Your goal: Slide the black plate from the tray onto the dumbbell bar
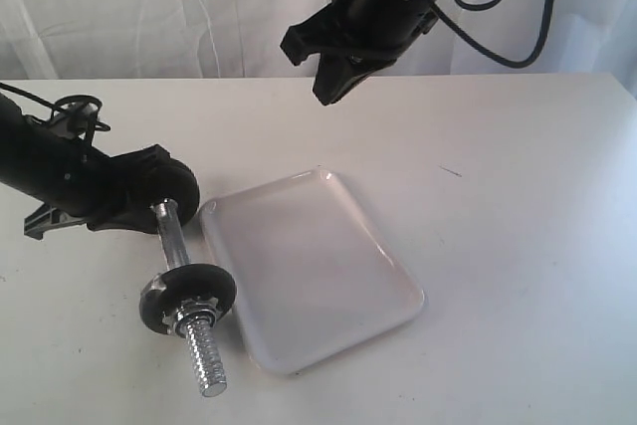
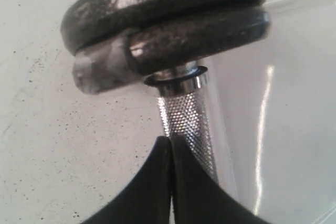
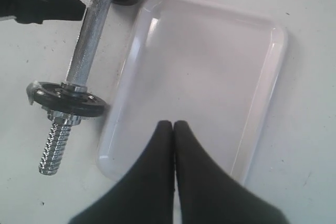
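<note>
The white tray (image 1: 309, 266) lies at the table's middle and its inside is bare; no loose black plate shows on it. The dumbbell bar (image 1: 171, 241) lies just left of the tray. Black discs (image 1: 189, 294) and a silver nut sit on its near end, with bare thread (image 1: 204, 357) beyond them. In the left wrist view two stacked black discs (image 2: 168, 19) show above the knurled bar (image 2: 186, 124). My left gripper (image 2: 170, 139) is shut, its tips beside the bar and not around it. High over the tray's far edge, my right gripper (image 1: 333, 87) is shut and holds nothing.
A round black disc (image 1: 174, 186) caps the bar's far end beside the left arm. In the right wrist view the tray (image 3: 210, 66) lies under the shut fingers (image 3: 157, 171). White curtains hang behind the table. A small dark mark (image 1: 451, 171) lies right of the tray.
</note>
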You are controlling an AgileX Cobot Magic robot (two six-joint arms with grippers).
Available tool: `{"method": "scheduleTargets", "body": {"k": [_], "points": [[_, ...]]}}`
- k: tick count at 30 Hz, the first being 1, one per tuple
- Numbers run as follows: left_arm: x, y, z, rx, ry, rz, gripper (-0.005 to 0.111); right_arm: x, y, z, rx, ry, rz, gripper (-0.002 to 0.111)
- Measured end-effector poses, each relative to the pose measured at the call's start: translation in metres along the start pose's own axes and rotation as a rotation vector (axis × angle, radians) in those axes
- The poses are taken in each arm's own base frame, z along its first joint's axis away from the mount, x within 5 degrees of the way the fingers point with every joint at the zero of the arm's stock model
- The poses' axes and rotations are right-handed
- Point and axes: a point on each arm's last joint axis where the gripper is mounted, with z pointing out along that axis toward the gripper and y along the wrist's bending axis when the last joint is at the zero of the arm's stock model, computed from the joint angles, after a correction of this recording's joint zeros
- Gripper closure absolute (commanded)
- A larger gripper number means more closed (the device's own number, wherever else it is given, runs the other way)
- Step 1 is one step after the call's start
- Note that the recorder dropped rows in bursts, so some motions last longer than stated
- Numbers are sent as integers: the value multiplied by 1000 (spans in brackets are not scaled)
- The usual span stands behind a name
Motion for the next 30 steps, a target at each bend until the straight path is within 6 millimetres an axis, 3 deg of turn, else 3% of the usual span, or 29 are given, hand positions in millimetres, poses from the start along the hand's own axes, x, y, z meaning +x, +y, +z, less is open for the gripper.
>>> {"method": "scheduleTargets", "body": {"k": [5,8,12,16,19,23,25,30], "points": [[-3,-9,-19,14,-69,76,107,1,-3,0,32,11,-10,108],[-3,-15,-38,8,-118,211,107,1,-4,0,40,14,-13,108],[2,-27,-73,7,-208,355,107,7,1,-12,42,5,-65,108],[25,-33,-112,14,-325,458,107,27,9,-27,41,15,-53,108],[62,-38,-164,38,-475,607,107,52,17,-51,71,-58,-10,108],[115,-40,-215,81,-618,733,107,87,34,-81,100,-215,2,108],[144,-36,-235,94,-665,796,107,112,45,-99,124,-303,1,108],[194,-16,-256,20,-703,837,107,164,64,-118,139,-423,9,108]]}}
